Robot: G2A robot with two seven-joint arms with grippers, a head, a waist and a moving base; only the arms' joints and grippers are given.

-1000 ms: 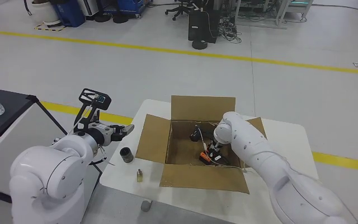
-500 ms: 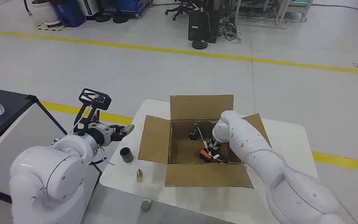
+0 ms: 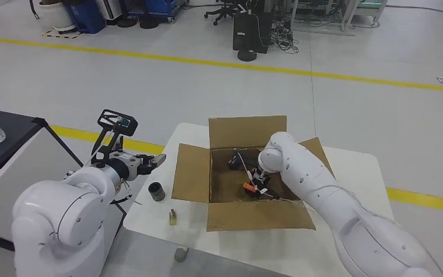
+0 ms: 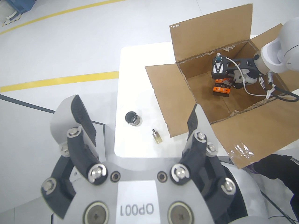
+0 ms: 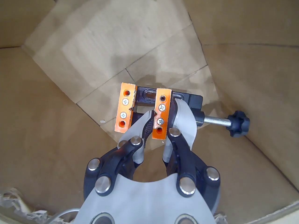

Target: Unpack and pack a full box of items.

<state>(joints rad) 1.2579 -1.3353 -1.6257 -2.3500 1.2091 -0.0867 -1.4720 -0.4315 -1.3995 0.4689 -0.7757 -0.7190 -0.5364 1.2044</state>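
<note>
An open cardboard box [image 3: 228, 216] [image 4: 240, 26] stands on the white table [image 3: 346, 173]. Inside it, my right gripper [image 5: 161, 115] [image 4: 224, 80] is shut on one orange jaw of a small black vise [image 5: 161, 113] [image 3: 250, 188], which has a threaded screw with a black knob [image 5: 238, 123]. The vise hangs a little above the box floor [image 5: 105, 36]. My left gripper [image 4: 135, 117] [image 3: 156, 161] stands open and empty off the table's left edge. A black cylinder [image 3: 157, 191] [image 4: 132, 118] and a small brass part [image 3: 173, 217] [image 4: 157, 137] rest on the table left of the box.
The box's flaps are spread outward, the back flap [image 3: 249, 130] standing upright. A dark-edged surface [image 3: 17, 138] lies to the far left. Bare tabletop lies to the right of the box.
My right gripper has risen and shifted slightly left inside the box with the vise in its hold. The box has shifted a little. The left arm has kept still.
</note>
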